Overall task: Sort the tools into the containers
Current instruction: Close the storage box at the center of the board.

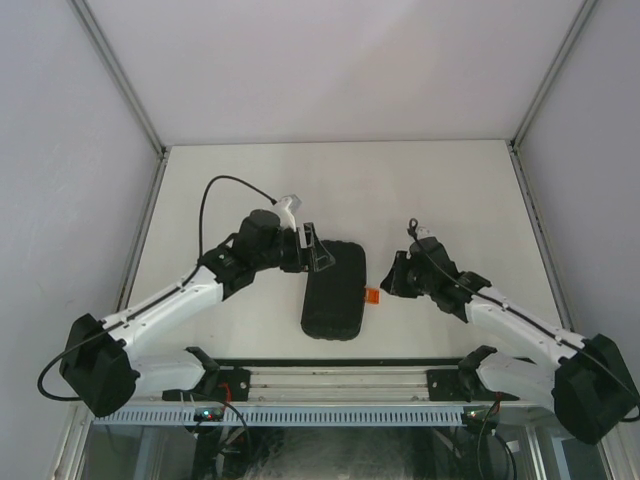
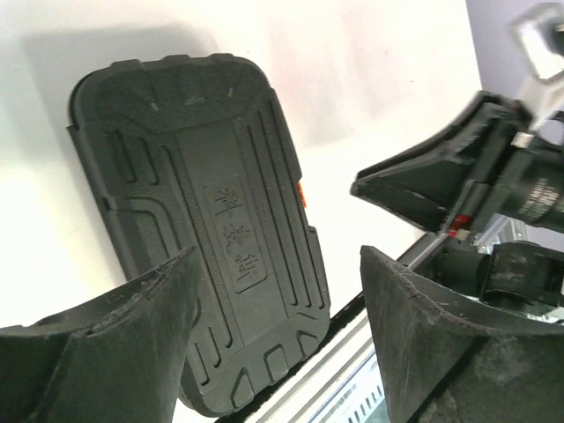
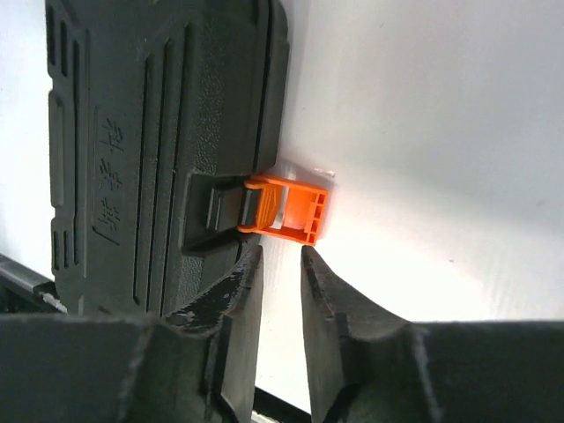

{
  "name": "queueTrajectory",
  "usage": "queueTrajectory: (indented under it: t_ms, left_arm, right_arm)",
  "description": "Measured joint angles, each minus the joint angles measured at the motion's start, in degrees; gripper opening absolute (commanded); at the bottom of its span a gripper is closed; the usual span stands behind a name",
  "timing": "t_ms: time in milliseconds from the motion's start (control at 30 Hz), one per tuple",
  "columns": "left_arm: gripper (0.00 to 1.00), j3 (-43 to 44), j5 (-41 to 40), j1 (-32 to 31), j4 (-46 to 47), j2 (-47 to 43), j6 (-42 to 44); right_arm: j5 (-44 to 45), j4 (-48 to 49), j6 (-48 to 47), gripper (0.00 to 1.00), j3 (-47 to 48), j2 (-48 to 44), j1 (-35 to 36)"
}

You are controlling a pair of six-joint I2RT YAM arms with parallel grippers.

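Tool case (image 1: 335, 290), black and closed, lies flat close to the middle of the table's (image 1: 450, 190) near edge, its long side running away from the arms. On its right side the orange latch (image 3: 291, 207) is swung outward onto the table, so the catch looks undone while the lid (image 2: 220, 220) sits down on the base.

Just beside that latch hangs the right gripper (image 3: 280, 256). Its fingers stand a narrow gap apart with only bare table between them, grasping nothing, their tips a little short of the orange tab.

Further off, at the far left corner of the case, the left gripper (image 1: 318, 250) is spread wide and released, with nothing in it.

Latching the case looks like the step in hand. To my eye the right fingers should push the latch shut against the case by its thin tab, which could flex or snap back. Meanwhile the left could press the base at its corner so that the whole case does not tip or slide toward the left edge.
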Motion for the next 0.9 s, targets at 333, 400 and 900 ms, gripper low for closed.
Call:
queueTrajectory:
  t_ms: [333,400,900]
  left_arm:
    - [0.81,-2.3,-1.9,-0.3,-1.8,0.8,3.7]
    - [0.8,-2.8,-2.4,-1.1,-1.8,1.8,4.0]
    - [0.69,-9.4,-7.1,-3.2,-2.6,3.7,2.9]
  right_arm:
    - [4.2,-3.2,0.5,0.42,-3.0,-10.6,-0.4]
    - [3.0,-2.9,1.2,0.43,-4.8,-12.0,-0.4]
    - [-3.4,11.7,12.4,0.38,-9.9,-4.4,9.8]
